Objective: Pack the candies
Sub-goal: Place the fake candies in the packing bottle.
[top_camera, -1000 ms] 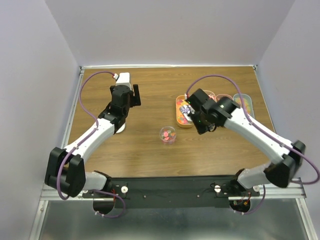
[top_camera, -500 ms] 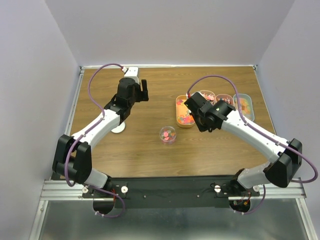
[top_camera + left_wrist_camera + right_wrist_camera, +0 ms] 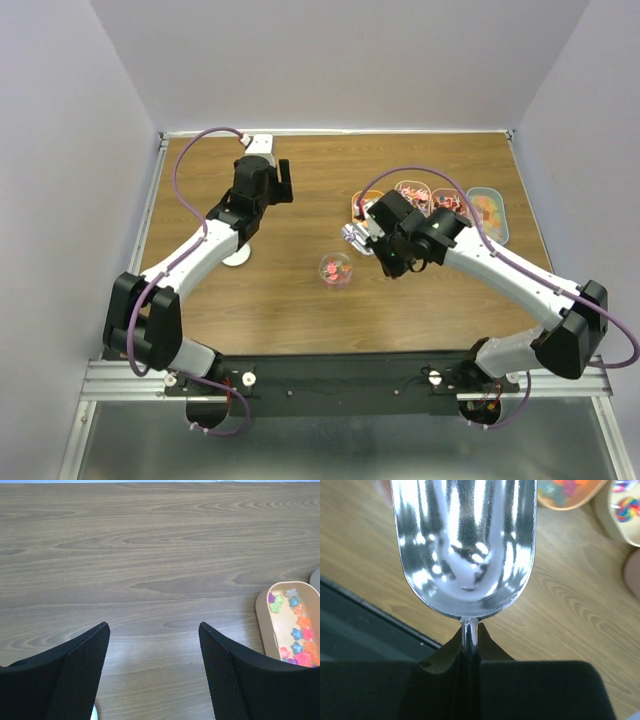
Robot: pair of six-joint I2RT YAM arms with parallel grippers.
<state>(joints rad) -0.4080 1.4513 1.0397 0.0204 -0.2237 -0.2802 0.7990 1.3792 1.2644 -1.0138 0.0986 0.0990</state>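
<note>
The table [image 3: 300, 310] has a brown wood-grain surface, smooth, with a low satin sheen. The metal scoop [image 3: 465, 545] is bare polished metal, mirror-bright, with reflections across the whole bowl and an equally shiny thin stem. The left gripper [image 3: 152, 627] has matt black fingers [image 3: 70, 680] whose inner faces carry a fine mesh-like texture. The right gripper [image 3: 470, 637] is smooth matt black. The peach tray [image 3: 263, 612] is opaque smooth plastic with a slight gloss. The candies [image 3: 298, 647] look glossy and partly translucent. The round cup [image 3: 335, 270] is clear plastic. The arm links [image 3: 195, 265] are smooth white plastic shells with black joints. The near rail [image 3: 100, 385] is bare grey metal.
</note>
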